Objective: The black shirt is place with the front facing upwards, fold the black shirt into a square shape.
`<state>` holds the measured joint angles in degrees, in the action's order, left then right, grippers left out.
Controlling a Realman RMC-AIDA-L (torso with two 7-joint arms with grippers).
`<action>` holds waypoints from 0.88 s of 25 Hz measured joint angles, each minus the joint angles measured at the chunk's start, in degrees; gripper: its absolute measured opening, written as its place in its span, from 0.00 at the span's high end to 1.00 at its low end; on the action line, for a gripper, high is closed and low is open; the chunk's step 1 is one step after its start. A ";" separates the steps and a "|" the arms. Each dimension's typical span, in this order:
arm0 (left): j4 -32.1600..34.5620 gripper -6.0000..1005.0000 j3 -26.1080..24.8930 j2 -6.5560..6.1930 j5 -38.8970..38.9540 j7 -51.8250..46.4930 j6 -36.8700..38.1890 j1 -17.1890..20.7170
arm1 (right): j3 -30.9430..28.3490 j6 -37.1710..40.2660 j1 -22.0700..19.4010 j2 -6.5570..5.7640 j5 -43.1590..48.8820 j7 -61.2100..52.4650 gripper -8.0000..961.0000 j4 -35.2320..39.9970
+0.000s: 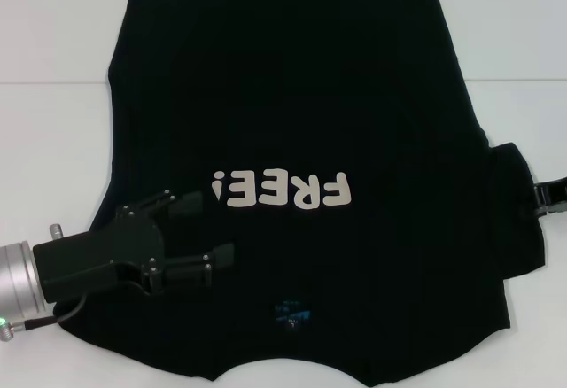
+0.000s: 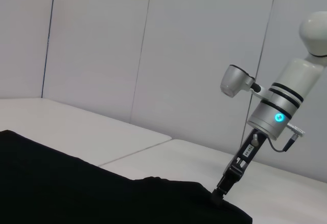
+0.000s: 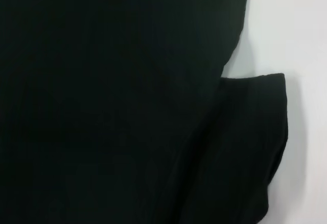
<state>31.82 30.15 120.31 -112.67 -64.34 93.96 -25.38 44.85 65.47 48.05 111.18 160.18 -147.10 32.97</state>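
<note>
The black shirt [image 1: 292, 96] lies spread flat on the white table, front up, its white "FREE!" lettering [image 1: 283, 190] upside down to me. A small blue neck label [image 1: 292, 310] sits near the close edge. My left gripper [image 1: 217, 227] hovers over the shirt's near left part, fingers open, nothing between them. My right gripper [image 1: 549, 195] is at the outer edge of the right sleeve [image 1: 518, 202]. In the left wrist view the right gripper [image 2: 225, 185] touches the shirt's edge. The right wrist view shows the sleeve [image 3: 250, 147] and the shirt's body.
The white table [image 1: 53, 140] extends bare on both sides of the shirt, with a seam line across it. A pale panelled wall [image 2: 153, 55] stands behind the table in the left wrist view.
</note>
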 joint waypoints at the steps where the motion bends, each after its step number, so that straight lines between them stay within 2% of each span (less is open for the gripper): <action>1: 0.00 0.06 0.00 0.00 0.00 0.00 0.00 -0.01 | 0.00 -0.04 -0.01 0.00 0.01 -0.03 0.72 0.03; 13: -0.01 0.05 0.00 0.00 0.00 -0.04 0.00 -0.03 | -1.60 1.13 -1.11 -0.39 -0.25 -0.07 0.95 2.11; 18: -0.01 0.05 0.00 0.00 0.00 -0.56 0.05 -0.04 | -5.07 4.82 -3.46 -0.70 -1.13 0.52 0.95 7.97; 22: 0.11 0.05 0.00 0.00 0.00 -0.60 0.08 -0.07 | -6.58 6.41 -4.78 -1.52 -3.54 1.46 0.96 10.49</action>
<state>31.93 30.14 120.31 -112.67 -64.93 94.04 -25.45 38.28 71.88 43.27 109.66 156.64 -145.63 43.46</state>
